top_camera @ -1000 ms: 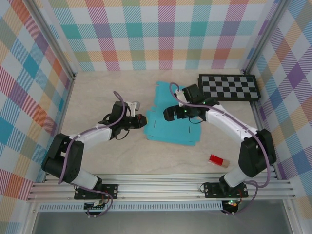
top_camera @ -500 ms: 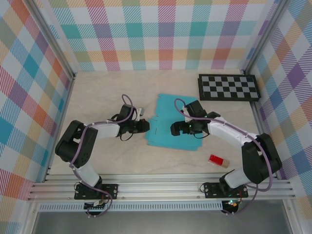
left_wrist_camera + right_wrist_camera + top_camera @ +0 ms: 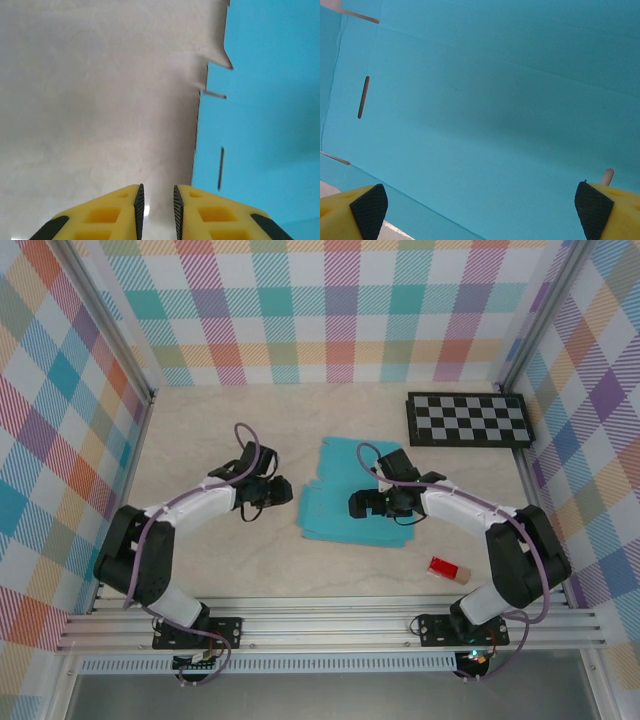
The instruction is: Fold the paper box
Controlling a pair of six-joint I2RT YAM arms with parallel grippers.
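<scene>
Beige bench [image 3: 200, 430] on the left carries the left gripper [image 3: 281, 492], which hovers low just beside the paper box [image 3: 335, 522]. Its yellow fingers [image 3: 100, 220] are drawn almost together, with only a sliver of gap and nothing between them. The left wrist view puts them over bare bench, just off the card's notched left edge. The paper box lies in the middle of the bench as a flat cut-out, teal face up, slots and crease lines visible, with no panel raised that I can see. Over its middle hangs the right gripper [image 3: 358, 505], jaws spread wide and empty. Further right sit a checkerboard [image 3: 468, 420] at the back and a small red block [image 3: 444, 570] nearer the front. Folding looks barely begun: by my reading every flap has yet to be creased and tucked.
</scene>
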